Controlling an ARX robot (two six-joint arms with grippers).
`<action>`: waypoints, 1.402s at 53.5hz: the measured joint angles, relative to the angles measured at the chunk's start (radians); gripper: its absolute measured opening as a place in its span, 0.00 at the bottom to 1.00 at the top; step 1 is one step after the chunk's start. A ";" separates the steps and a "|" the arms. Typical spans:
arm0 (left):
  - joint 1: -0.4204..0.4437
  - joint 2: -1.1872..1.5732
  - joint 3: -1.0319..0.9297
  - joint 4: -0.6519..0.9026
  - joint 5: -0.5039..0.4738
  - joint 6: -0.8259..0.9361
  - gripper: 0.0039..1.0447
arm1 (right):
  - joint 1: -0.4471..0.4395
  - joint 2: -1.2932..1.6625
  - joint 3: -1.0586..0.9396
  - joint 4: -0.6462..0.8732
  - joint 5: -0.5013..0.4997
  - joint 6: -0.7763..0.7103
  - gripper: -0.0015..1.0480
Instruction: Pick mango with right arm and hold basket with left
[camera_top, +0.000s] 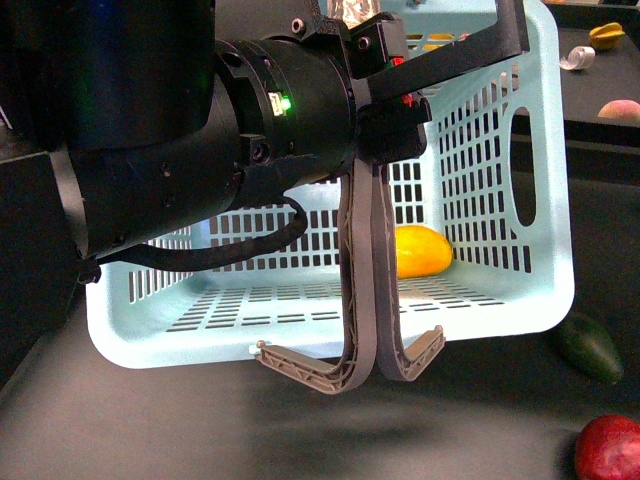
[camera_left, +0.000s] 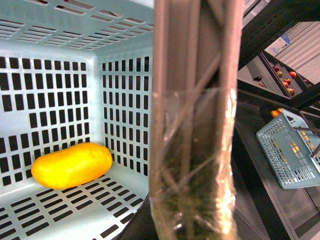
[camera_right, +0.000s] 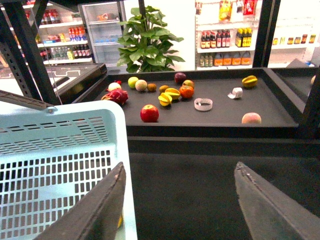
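The pale blue basket (camera_top: 540, 200) is tipped on its side, opening toward me, above the dark table. My left gripper's two grey-brown fingers (camera_top: 365, 290) hang together in front. My left gripper (camera_top: 385, 105), on the bulky black arm with the green light, is shut on the basket. The left wrist view shows a gripper finger (camera_left: 192, 125) close up and the basket wall (camera_left: 50, 85). The yellow mango (camera_top: 422, 250) lies inside the basket on its lower wall and also shows in the left wrist view (camera_left: 72, 165). My right gripper (camera_right: 180, 165) is open and empty, just beside the basket's rim (camera_right: 120, 145).
A dark green fruit (camera_top: 590, 347) and a red fruit (camera_top: 610, 450) lie right of the basket. A raised tray edge (camera_right: 210, 131) lies beyond, holding several fruits: a red apple (camera_right: 149, 113), a peach (camera_right: 251, 118), a starfruit (camera_right: 249, 80). A second blue basket (camera_left: 290, 150) stands further off.
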 joint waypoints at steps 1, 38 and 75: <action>0.000 0.000 0.000 0.000 0.000 0.000 0.06 | 0.005 -0.005 -0.002 0.000 0.008 -0.006 0.60; 0.000 0.000 0.000 0.000 0.003 -0.001 0.06 | 0.106 -0.246 -0.092 -0.135 0.101 -0.064 0.02; -0.001 0.000 0.000 0.000 0.003 -0.001 0.06 | 0.107 -0.501 -0.090 -0.397 0.100 -0.065 0.02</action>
